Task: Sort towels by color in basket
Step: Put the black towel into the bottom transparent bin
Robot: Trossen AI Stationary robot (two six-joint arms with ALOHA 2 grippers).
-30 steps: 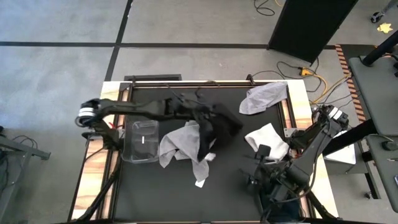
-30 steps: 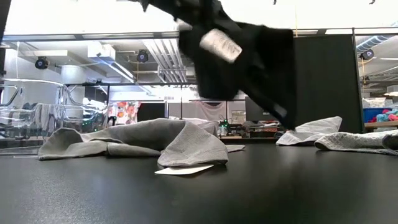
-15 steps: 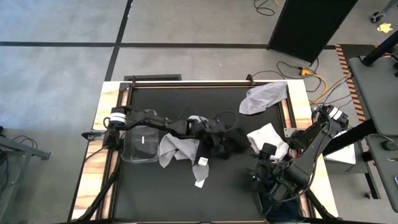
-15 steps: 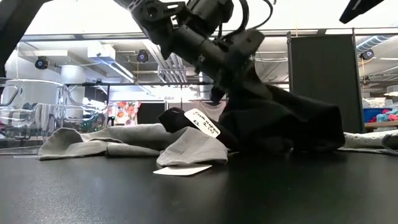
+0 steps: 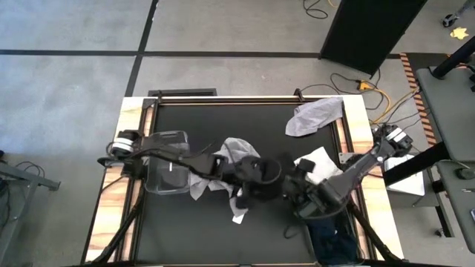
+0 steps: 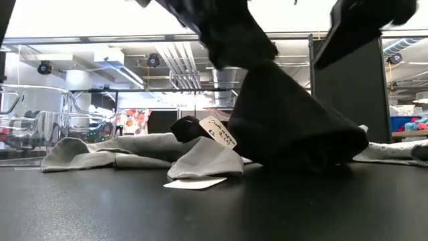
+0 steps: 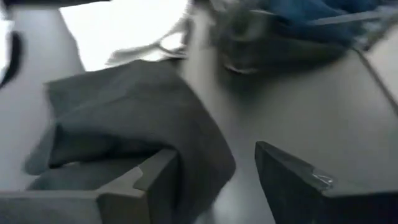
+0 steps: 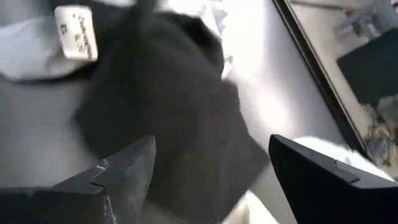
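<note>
Since half a second ago, right arm has swung in from the table's right front toward the centre; its gripper [image 5: 300, 194] now sits just beside the crumpled black cloth towel [image 5: 261, 178], jaws spread wide, nothing between them in the right wrist view, black towel [image 8: 168, 112] directly ahead. Left gripper [image 5: 256, 172] over the same towel mid-table; jaws apart in the left wrist view, one finger [image 7: 158, 180] touching the cloth [image 7: 124, 118], not clamped. Black towel now heaped on the table [image 6: 281, 127] in the low view, white tag [image 6: 218, 132] showing.

Count: one black towel; one grey towel [image 5: 211, 172] just beside it, left; one white towel [image 5: 320, 163] right; one light grey towel [image 5: 315, 116] at the far right corner; one dark navy cloth at the right front. One clear plastic bin [image 5: 168, 170] at left. Black table [image 5: 223, 122].
</note>
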